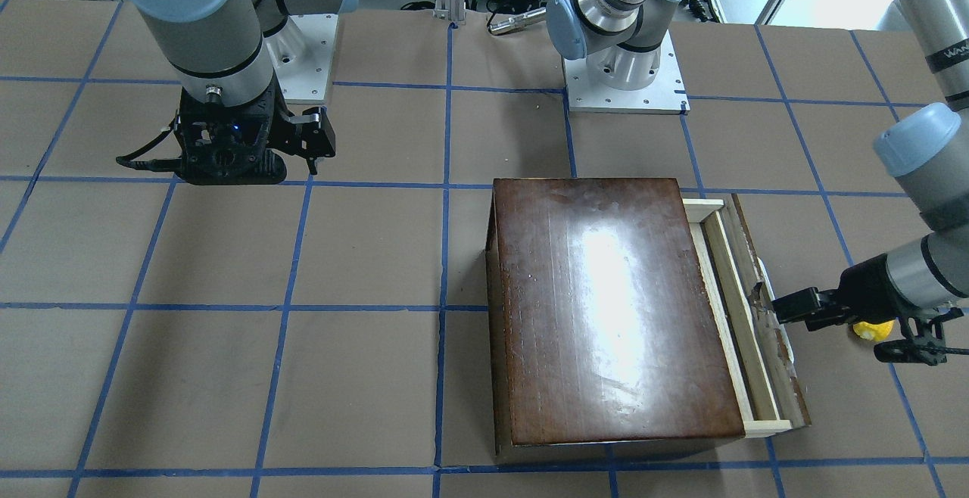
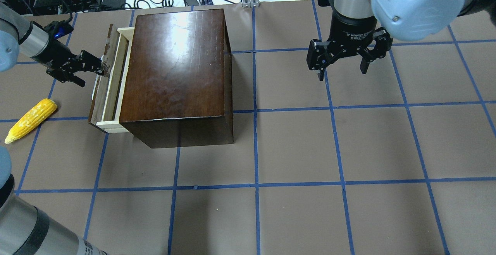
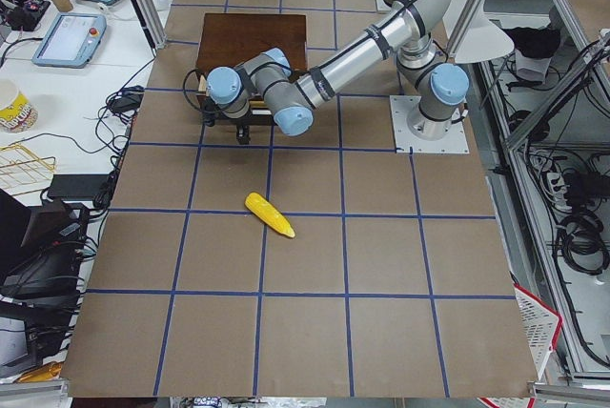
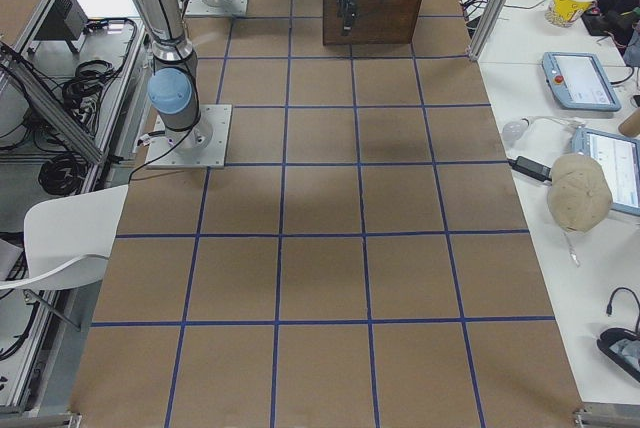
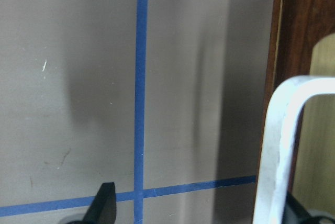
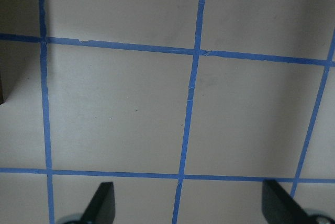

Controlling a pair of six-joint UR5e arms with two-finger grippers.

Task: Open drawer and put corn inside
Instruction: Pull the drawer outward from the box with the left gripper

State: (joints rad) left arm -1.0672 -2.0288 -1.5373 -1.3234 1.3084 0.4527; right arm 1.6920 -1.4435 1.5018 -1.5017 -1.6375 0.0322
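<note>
The shallow pale-wood drawer with chipped dark-brown front [image 2: 112,92] stands barely out at my left gripper [image 2: 92,71], fingers [image 5: 107,203] wide around its white handle [image 5: 280,145], so a pull might slip off; the bumpy yellow corn cob [image 2: 31,120] lies behind, to one side.

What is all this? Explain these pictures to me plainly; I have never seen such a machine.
Two robot arms stand at a taped table. The pictures show one moment: from across the table, from above, from each end, and from each wrist. A dark wooden box holds a drawer, pulled partly out. The left gripper, jaws apart, is at its white handle. The right gripper hangs open and empty. The corn lies on the table beside the drawer, unheld.
</note>
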